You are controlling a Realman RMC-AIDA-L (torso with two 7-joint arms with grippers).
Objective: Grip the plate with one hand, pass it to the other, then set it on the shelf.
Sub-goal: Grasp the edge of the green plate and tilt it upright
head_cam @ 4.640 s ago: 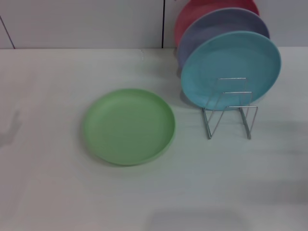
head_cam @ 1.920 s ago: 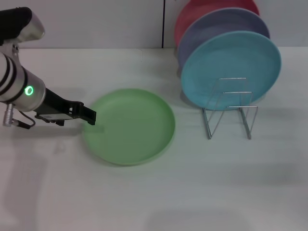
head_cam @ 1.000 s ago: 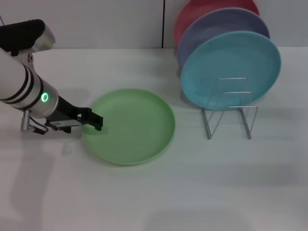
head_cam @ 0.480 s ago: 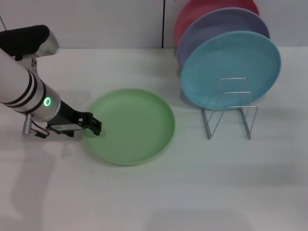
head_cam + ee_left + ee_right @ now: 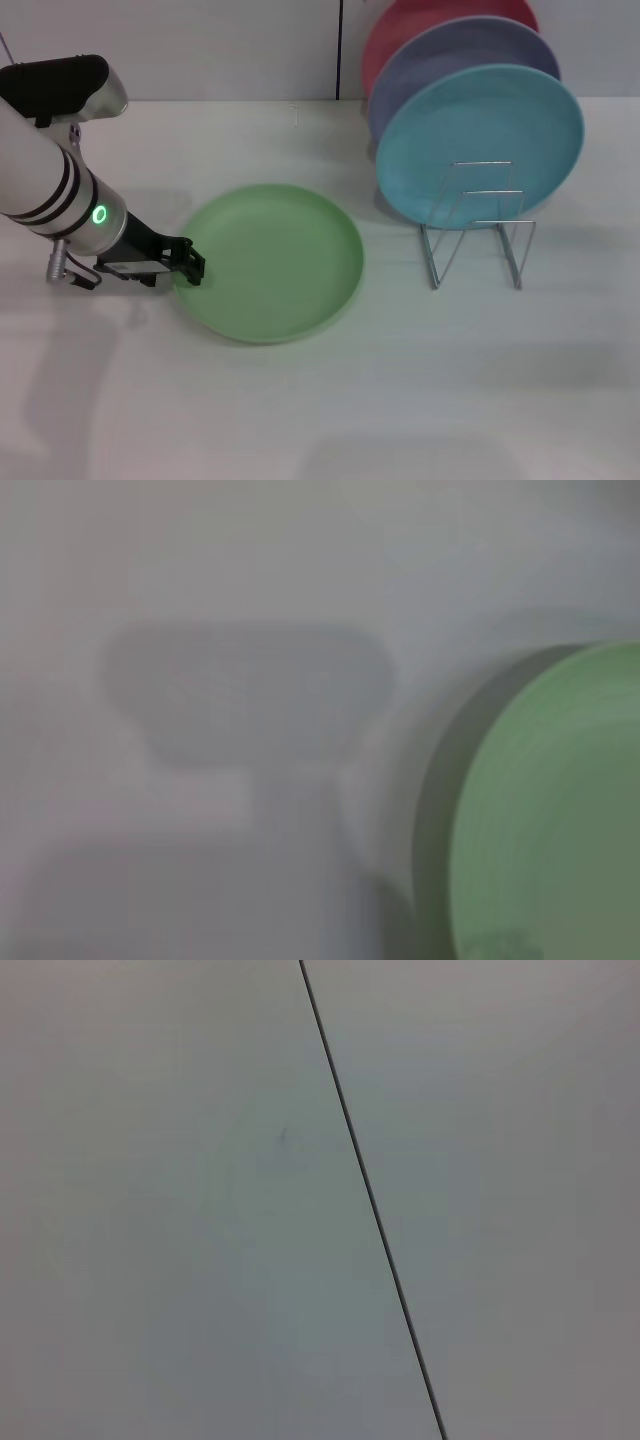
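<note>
The light-green plate [image 5: 272,260] lies flat on the white table, left of centre in the head view. Its edge also shows in the left wrist view [image 5: 560,810]. My left gripper [image 5: 188,264] is low over the table at the plate's left rim, with its black fingertips at the rim. The silver wire shelf [image 5: 478,225] stands to the right of the plate. Its front slots hold nothing. My right gripper is out of view; its wrist view shows only a blank wall.
A turquoise-blue plate [image 5: 480,140] stands upright in the rack's back part, with a lavender plate [image 5: 450,60] and a red plate [image 5: 420,25] behind it. The white table [image 5: 320,400] runs to the near edge.
My left arm came in from the left and went down to the green plate's left rim. In the last second the gripper closed a little at the rim. The plate has not moved.
</note>
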